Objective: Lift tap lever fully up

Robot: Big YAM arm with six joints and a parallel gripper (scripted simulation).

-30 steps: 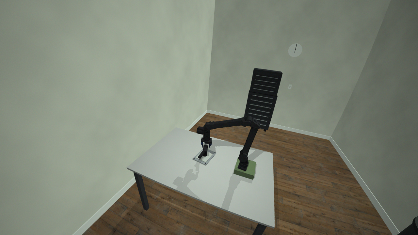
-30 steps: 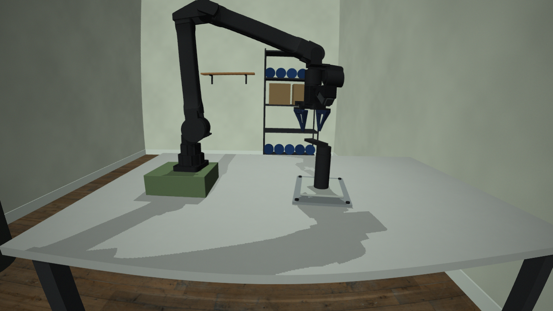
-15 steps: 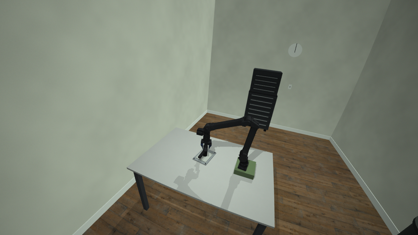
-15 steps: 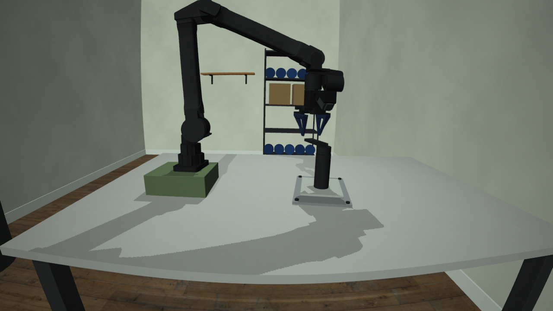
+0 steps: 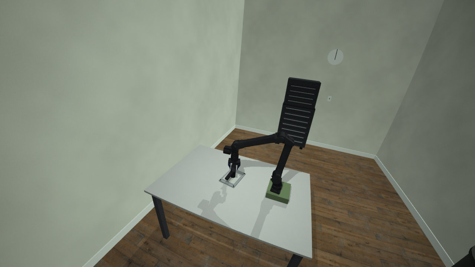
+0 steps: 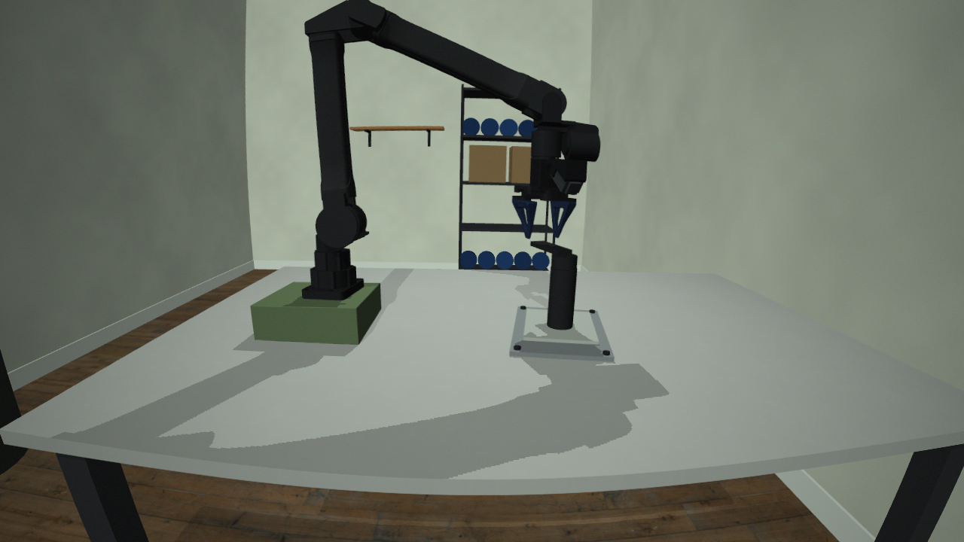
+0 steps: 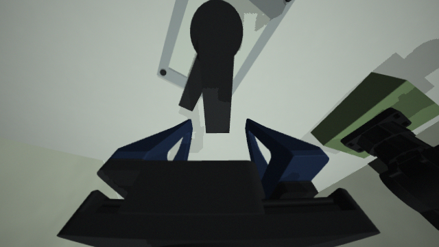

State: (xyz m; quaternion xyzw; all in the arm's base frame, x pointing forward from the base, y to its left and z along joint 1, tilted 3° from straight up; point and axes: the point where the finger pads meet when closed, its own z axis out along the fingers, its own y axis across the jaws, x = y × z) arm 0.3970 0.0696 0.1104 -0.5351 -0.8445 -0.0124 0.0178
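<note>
A grey table (image 5: 186,172) on dark legs stands in the corner of a room with pale green walls (image 5: 116,82) and a brown plank floor (image 5: 348,205) edged by a white skirting board (image 5: 335,149). Behind the table, against the back wall, is a tall black slatted panel (image 5: 298,109); above it hangs a round wall clock (image 5: 335,56), and beside it sits a small white wall plate (image 5: 329,98). In the exterior view, a dark shelf rack (image 6: 462,175) beyond the table holds blue balls (image 6: 498,126) and cardboard boxes (image 6: 486,163), with a wooden wall shelf (image 6: 396,128) to its left. Hard-edged shadows lie across the table top.
</note>
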